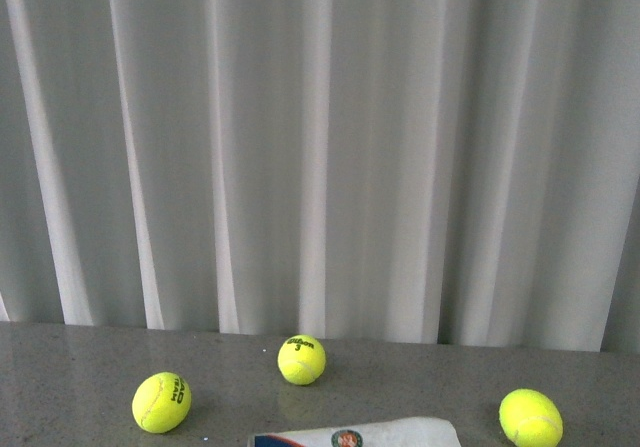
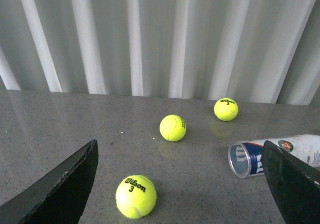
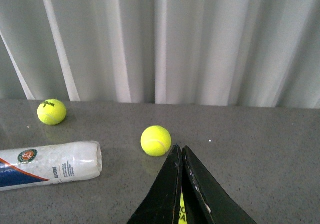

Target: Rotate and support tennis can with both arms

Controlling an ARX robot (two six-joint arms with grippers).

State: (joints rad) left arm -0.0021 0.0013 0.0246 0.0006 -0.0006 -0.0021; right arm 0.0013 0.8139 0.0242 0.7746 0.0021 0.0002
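the tennis can [image 3: 55, 164] lies on its side on the worktop [image 3: 260, 149]: clear tube, blue label, round emblem, silver rim. left gripper [image 2: 179, 145] spread; right gripper [image 3: 181, 149] pressed together.

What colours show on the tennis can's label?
Tennis can: blue with a white W, then white; clearest in left wrist view.

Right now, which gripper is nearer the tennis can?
Probably left: the open left gripper faces the open end of the tennis can, one finger overlapping it in view. The shut right gripper sits off its closed end.
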